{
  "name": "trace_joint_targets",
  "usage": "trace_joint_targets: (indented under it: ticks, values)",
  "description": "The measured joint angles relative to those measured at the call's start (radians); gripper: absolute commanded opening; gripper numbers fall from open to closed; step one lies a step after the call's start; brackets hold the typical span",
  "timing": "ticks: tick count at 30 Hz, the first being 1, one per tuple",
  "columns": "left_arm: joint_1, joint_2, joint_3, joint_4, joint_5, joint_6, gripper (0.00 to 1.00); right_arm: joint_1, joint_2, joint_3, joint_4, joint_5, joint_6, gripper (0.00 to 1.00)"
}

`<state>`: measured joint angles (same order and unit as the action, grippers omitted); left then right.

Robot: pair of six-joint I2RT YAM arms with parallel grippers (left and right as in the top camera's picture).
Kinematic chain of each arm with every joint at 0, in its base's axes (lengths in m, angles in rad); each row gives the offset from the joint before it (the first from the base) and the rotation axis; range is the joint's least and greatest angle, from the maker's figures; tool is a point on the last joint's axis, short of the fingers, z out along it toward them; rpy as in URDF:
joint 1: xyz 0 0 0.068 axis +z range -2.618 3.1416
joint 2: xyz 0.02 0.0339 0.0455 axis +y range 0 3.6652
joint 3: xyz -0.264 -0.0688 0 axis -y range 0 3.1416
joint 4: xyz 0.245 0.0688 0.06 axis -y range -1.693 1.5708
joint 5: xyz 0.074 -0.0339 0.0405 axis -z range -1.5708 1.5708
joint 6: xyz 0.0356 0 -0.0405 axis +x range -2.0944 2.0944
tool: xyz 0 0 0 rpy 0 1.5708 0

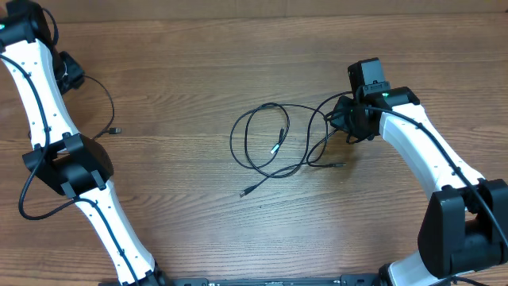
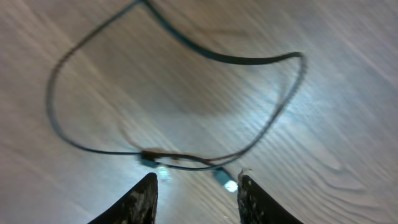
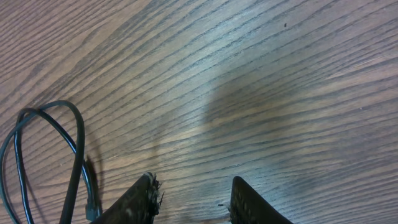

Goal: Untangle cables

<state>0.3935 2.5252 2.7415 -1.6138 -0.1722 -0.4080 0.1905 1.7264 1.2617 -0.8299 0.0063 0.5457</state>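
Wood-grain table (image 1: 198, 238) carried the cables (image 1: 279, 145); left gripper (image 2: 196, 196) gaped empty, a looped cable (image 2: 249, 60) just beyond its tips; right gripper (image 3: 193, 199) gaped empty too, cables beside it.

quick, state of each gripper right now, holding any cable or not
Left gripper: open, empty; thin black cable lies just ahead of it.
Right gripper: open, empty; cable loop lies outside it.

Both arms (image 1: 429, 152) have white tubular links (image 1: 36, 95), bulky black joint housings (image 1: 70, 165), loose black wiring (image 1: 21, 200) and black gripper fingers (image 2: 140, 202).
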Motion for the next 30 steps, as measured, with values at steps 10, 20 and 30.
trace_joint_targets:
  ticks: [10, 20, 30]
  values:
    - [0.000, 0.000, -0.001, 0.161, 0.092, -0.013, 0.51, 0.000, 0.000, 0.000, -0.014, 0.000, 0.000, 0.38]
    - [0.020, 0.032, -0.001, 0.208, -0.008, -0.198, 0.64, 0.000, 0.000, 0.000, -0.025, -0.003, 0.000, 0.38]
    - [0.029, 0.061, -0.002, 0.328, -0.016, -0.233, 0.33, 0.000, 0.000, 0.000, -0.027, -0.003, 0.000, 0.39]
